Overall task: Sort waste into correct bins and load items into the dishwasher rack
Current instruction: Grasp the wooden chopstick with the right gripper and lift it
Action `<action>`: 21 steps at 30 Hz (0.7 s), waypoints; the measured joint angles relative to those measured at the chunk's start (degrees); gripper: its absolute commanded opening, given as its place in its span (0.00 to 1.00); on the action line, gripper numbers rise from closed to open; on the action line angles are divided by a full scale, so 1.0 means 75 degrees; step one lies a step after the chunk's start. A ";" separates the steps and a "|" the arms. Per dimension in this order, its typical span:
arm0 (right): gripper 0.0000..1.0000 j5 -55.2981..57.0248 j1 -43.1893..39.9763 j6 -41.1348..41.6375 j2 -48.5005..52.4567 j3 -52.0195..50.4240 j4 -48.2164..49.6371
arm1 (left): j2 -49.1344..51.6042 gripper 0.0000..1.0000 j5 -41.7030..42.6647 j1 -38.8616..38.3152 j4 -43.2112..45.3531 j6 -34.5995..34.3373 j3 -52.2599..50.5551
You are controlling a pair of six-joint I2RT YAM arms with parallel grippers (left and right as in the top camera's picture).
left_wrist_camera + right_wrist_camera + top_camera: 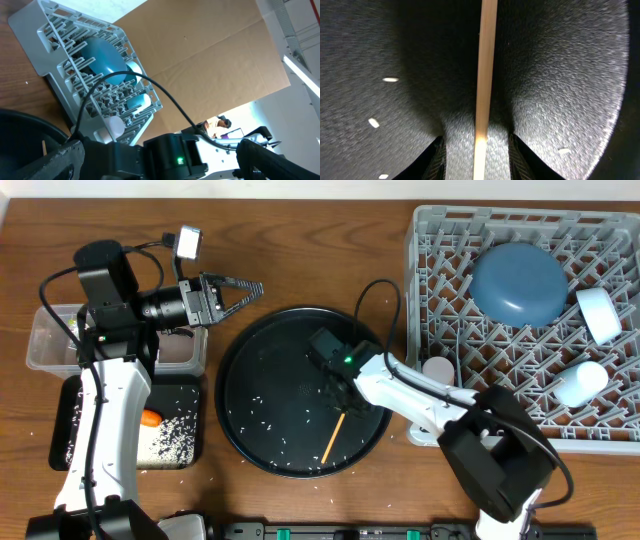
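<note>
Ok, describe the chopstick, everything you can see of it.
The chopstick is a thin, straight, light wooden stick lying flat on the round black tray, right of its centre, slanting toward the near rim. White grains are scattered around it. The right tool straddles its far end, open, one finger either side; no contact is visible.
</note>
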 measured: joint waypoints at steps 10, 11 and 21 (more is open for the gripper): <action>0.01 -0.0029 0.0000 0.0064 0.0102 0.0058 0.0032 | 0.0000 0.98 0.0003 0.0000 0.0000 0.0000 0.0000; 0.01 -0.0038 0.0000 0.0041 0.0102 0.0058 0.0035 | 0.0000 0.98 0.0000 0.0000 0.0000 0.0000 0.0000; 0.01 -0.0070 -0.0003 -0.1323 0.0090 0.0187 -0.0044 | 0.0000 0.98 0.0000 0.0000 0.0000 0.0000 0.0000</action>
